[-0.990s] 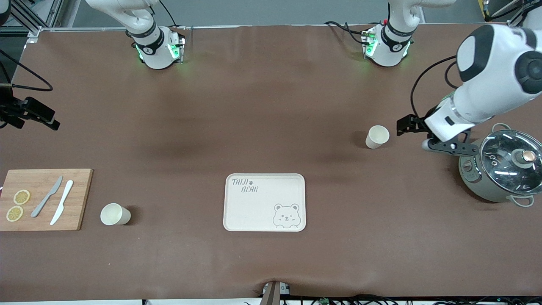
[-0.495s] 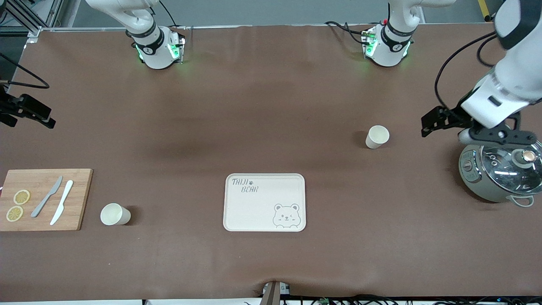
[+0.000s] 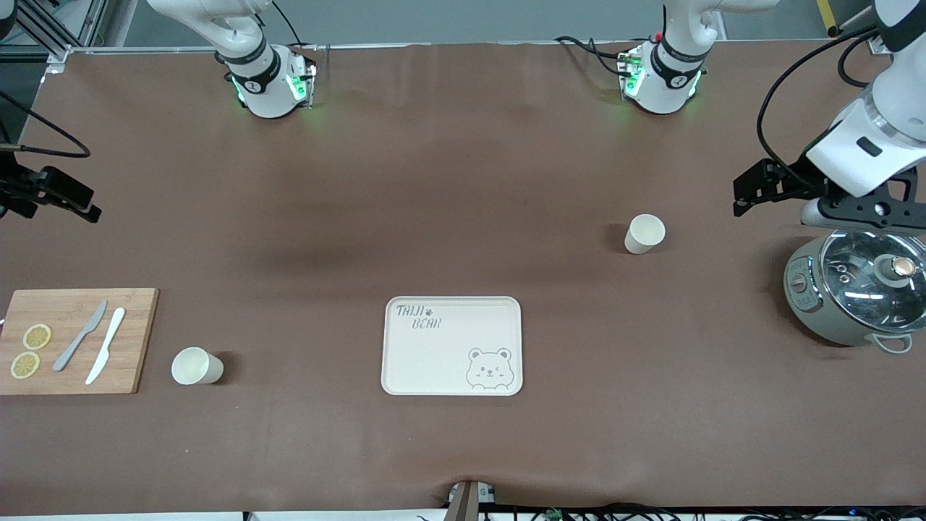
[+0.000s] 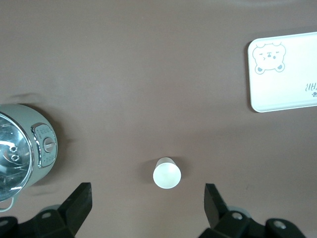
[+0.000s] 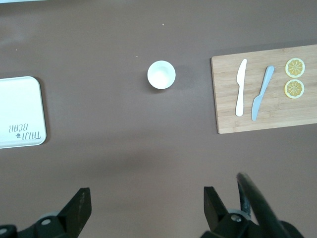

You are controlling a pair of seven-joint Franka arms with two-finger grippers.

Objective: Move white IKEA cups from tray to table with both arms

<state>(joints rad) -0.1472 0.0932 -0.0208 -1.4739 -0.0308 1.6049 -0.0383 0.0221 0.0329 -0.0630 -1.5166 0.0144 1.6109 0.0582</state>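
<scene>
Two white cups stand upright on the brown table. One cup (image 3: 644, 234) is toward the left arm's end, farther from the front camera than the bear tray (image 3: 434, 362). The other cup (image 3: 195, 366) stands beside the cutting board toward the right arm's end. My left gripper (image 3: 862, 212) is high over the table beside the pot, open and empty; in the left wrist view (image 4: 147, 203) the cup (image 4: 167, 173) lies below, between the fingers' line of sight. My right gripper (image 5: 147, 208) is open and empty, high up; its cup (image 5: 161, 75) shows well ahead.
A lidded grey pot (image 3: 857, 289) stands at the left arm's end, just below the left hand. A wooden cutting board (image 3: 72, 340) with two knives and lemon slices lies at the right arm's end. Only a black part of the right hand (image 3: 51, 194) shows in the front view.
The left arm has risen and swung away from its cup toward the left arm's end of the table, above the pot. The cups and the tray have not moved.
</scene>
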